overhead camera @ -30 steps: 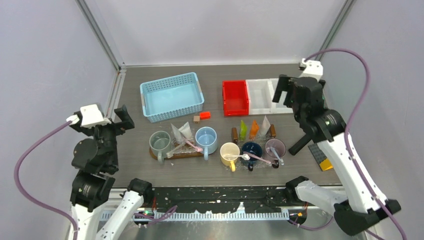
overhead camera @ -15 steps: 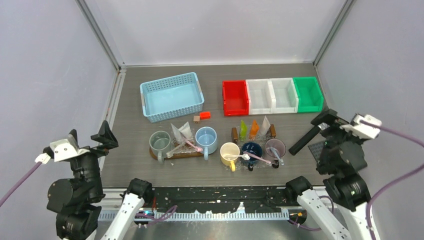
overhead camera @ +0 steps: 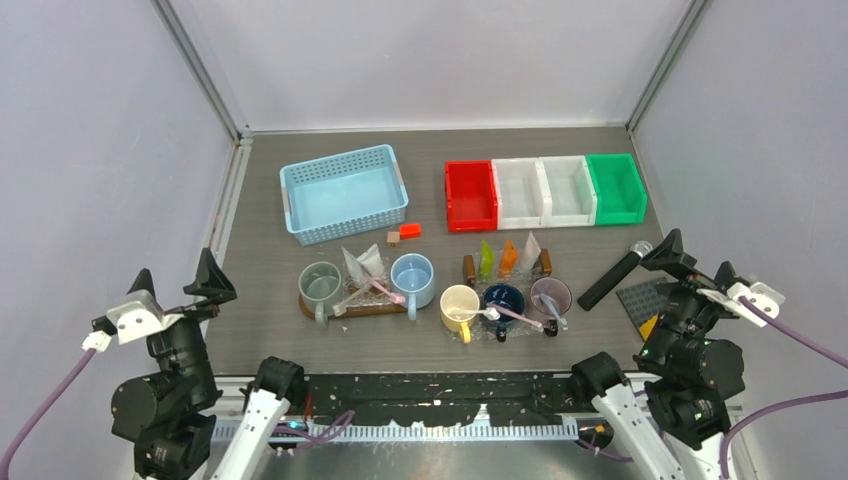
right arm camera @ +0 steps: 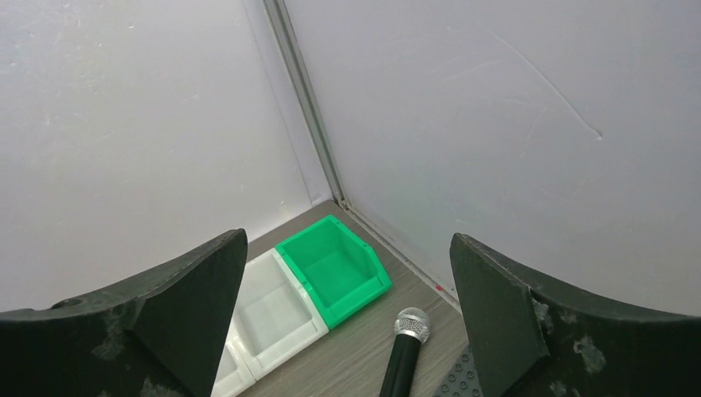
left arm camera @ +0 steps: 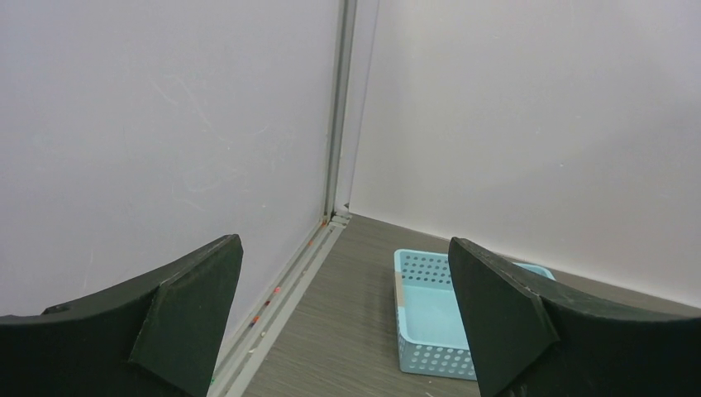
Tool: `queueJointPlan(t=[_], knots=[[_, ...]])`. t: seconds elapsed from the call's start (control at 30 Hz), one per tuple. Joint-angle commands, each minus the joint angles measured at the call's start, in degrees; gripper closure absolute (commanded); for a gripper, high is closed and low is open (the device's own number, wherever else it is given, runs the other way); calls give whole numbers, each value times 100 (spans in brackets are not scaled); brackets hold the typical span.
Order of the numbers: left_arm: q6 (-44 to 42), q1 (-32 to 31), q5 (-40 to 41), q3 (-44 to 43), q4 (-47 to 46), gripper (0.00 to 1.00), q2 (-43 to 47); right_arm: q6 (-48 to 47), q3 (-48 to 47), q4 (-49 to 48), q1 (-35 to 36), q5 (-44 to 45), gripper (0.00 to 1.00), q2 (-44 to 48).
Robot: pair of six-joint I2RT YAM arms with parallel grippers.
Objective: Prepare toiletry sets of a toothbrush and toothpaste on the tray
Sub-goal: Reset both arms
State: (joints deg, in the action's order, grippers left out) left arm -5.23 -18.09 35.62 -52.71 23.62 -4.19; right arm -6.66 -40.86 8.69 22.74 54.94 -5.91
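Five mugs stand in a row mid-table in the top view: grey-green (overhead camera: pixel 320 283) and light blue (overhead camera: pixel 412 276) on a brown tray (overhead camera: pixel 355 309), then cream-yellow (overhead camera: pixel 460 302), navy (overhead camera: pixel 503 299) and mauve (overhead camera: pixel 550 294) on the table. Thin toothbrushes (overhead camera: pixel 385 291) lie across the mugs. White toothpaste tubes (overhead camera: pixel 362 262) lie between the tray mugs. Green (overhead camera: pixel 487 259), orange (overhead camera: pixel 508 257) and white (overhead camera: pixel 529 250) tubes lie behind the right mugs. My left gripper (overhead camera: pixel 178 282) (left arm camera: pixel 344 242) is open and empty at the near left. My right gripper (overhead camera: pixel 697 262) (right arm camera: pixel 348 236) is open and empty at the near right.
A light blue basket (overhead camera: pixel 345 193) (left arm camera: pixel 438 314) stands at the back left. Red (overhead camera: pixel 470 195), white (overhead camera: pixel 545 190) and green (overhead camera: pixel 615 187) (right arm camera: pixel 335 269) bins stand at the back right. A black microphone (overhead camera: pixel 612 272) (right arm camera: pixel 405 356) and a grey studded plate (overhead camera: pixel 640 300) lie by my right gripper.
Both arms have drawn back from over the table to the near edge. The right gripper left the bins. The mugs, tubes and brushes have not moved.
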Motion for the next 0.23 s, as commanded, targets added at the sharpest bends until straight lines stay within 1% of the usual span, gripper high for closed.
queueJointPlan(t=[0.0, 0.2], knots=[[-166, 16, 226, 94, -692, 0, 32, -301, 123, -485, -15, -200, 0, 148], [-175, 16, 313, 273, -1099, 0, 69, -434, 164, -515, -18, -229, 0, 178]])
